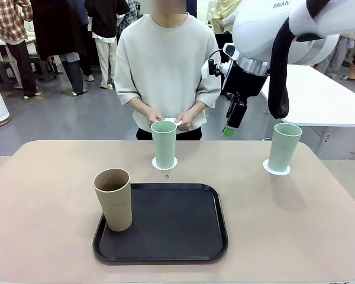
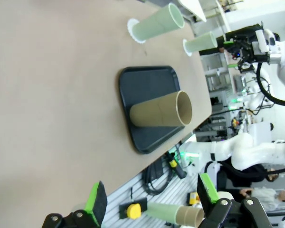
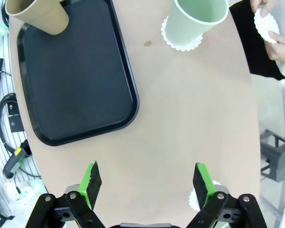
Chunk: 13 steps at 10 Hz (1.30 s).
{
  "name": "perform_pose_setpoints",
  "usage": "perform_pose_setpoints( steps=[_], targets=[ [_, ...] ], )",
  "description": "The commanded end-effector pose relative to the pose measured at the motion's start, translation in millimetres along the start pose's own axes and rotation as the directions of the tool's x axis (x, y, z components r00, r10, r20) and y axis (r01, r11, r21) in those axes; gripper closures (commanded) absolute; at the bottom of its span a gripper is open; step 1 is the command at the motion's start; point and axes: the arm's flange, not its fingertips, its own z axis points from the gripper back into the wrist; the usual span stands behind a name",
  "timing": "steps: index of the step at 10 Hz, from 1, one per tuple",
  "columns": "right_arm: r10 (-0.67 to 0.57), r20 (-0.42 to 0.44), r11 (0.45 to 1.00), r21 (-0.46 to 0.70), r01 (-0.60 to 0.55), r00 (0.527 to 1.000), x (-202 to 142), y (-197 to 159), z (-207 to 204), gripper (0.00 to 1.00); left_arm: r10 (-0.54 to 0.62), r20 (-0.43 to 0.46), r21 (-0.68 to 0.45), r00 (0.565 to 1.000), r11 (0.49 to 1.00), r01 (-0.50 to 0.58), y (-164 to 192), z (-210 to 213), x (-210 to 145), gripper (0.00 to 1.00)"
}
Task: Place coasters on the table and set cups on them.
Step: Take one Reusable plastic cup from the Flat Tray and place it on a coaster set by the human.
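Note:
Two mint cups stand on white coasters on the table point(image 1: 47, 195): one mid-table point(image 1: 164, 144) on its coaster point(image 1: 164, 164), one at the right point(image 1: 284, 147) on its coaster point(image 1: 276, 170). The tan cup point(image 1: 113, 199) stands upright on the left edge of the black tray point(image 1: 177, 231). The person holds a third coaster point(image 1: 173, 121) in both hands at the far edge. My right gripper point(image 1: 228, 129) hangs open above the far right of the table; from its wrist point(image 3: 146, 180) I look down on the tray, the tan cup and the middle mint cup. My left gripper point(image 2: 152, 197) is open and empty, well away from the tan cup point(image 2: 161, 113).
The person's hand with the coaster point(image 3: 266, 23) is beyond the middle mint cup point(image 3: 197, 21). The tray point(image 3: 71, 71) takes up the near middle. A white table point(image 1: 319, 94) stands behind at the right. Cables and tools hang below the table's near edge point(image 2: 156, 180).

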Motion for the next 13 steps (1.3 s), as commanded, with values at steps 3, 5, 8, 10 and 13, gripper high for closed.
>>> perform_pose_setpoints(
  steps=[3,5,8,10,13],
  targets=[
    [0.021,0.01,1.0,-0.005,-0.02,1.0,0,-1,-3,0.0,-0.007,0.009,-0.009,1.0,1.0,0.007,0,1,0,0.0],
    [0.021,0.01,1.0,-0.005,-0.02,1.0,0,-1,-3,0.0,-0.007,0.009,-0.009,1.0,1.0,0.007,0,1,0,0.0],
    [0.003,0.0,1.0,0.001,-0.003,1.0,1,1,0,0.0,-0.007,0.009,-0.009,1.0,1.0,0.007,0,1,0,0.0],
    [-0.554,0.002,0.789,-0.317,0.526,0.832,2,28,1,0.0,-0.007,0.009,-0.009,1.0,1.0,0.007,0,1,0,0.0],
    [-0.844,-0.023,0.517,-0.299,0.802,0.536,-14,58,21,0.0,-0.007,0.009,-0.009,1.0,1.0,0.007,0,1,0,0.0]
  ],
)
